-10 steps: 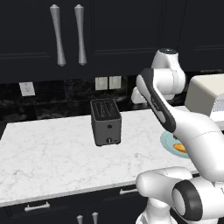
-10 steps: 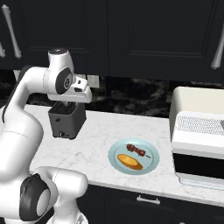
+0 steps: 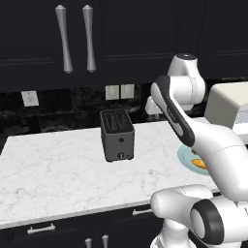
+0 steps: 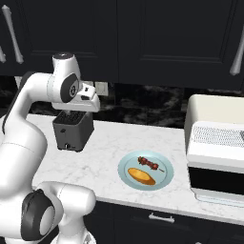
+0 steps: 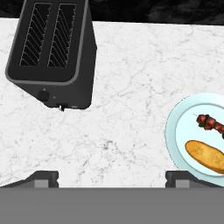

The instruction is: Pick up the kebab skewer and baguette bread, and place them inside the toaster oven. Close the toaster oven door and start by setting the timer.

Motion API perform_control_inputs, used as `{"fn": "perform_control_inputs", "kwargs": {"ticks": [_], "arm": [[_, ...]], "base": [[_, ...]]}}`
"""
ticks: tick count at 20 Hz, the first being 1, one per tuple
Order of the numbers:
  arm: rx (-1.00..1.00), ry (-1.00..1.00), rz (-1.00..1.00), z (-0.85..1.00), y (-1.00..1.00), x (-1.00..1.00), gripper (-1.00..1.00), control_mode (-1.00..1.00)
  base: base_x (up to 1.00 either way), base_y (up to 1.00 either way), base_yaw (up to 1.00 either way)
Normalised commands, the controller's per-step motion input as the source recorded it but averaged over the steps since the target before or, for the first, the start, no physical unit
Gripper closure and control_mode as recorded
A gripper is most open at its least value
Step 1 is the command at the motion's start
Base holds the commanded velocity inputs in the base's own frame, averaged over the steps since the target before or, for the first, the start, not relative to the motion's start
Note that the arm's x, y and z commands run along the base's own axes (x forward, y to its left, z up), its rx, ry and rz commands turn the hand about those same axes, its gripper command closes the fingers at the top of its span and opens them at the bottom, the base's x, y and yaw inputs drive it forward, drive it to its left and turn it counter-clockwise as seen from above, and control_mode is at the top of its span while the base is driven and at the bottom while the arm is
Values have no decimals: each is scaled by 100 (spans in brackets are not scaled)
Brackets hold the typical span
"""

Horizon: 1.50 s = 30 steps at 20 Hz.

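Observation:
A pale blue plate [image 4: 125, 167] near the counter's front holds the kebab skewer [image 4: 148, 164], a short stick of dark-red chunks, and the golden baguette bread [image 4: 141, 176] just in front of it. In the hand view the plate [image 5: 172, 131] is at the right edge with the kebab skewer [image 5: 209, 123] and the baguette bread [image 5: 204, 155] on it. My gripper [image 5: 112, 178] is open and empty, high over bare marble, left of the plate and near the black toaster. The cream toaster oven [image 4: 214, 119] stands right of the plate. Its dark glass door [image 4: 215, 178] is open.
A black two-slot toaster [image 4: 72, 131] stands on the white marble counter [image 4: 109, 143], below and behind my hand; it is at the upper left of the hand view [image 5: 52, 52]. Dark cabinets hang above. The plate's edge [image 3: 185, 157] peeks from behind my arm.

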Motion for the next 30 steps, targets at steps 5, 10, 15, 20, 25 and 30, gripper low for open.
{"fn": "perform_control_inputs", "kwargs": {"ticks": [5, 10, 15, 20, 25, 30], "arm": [[0, 0, 0, 0, 0, 0, -100, 100], [0, 0, 0, 0, 0, 0, -100, 100], [0, 0, 0, 0, 0, 0, -100, 100], [0, 0, 0, 0, 0, 0, -100, 100], [0, 0, 0, 0, 0, 0, -100, 100], [0, 0, 0, 0, 0, 0, -100, 100]], "base": [[0, -6, 0], [0, -70, 0], [0, -78, 0], [0, -65, 0], [0, -20, 0], [0, 0, 0]]}}
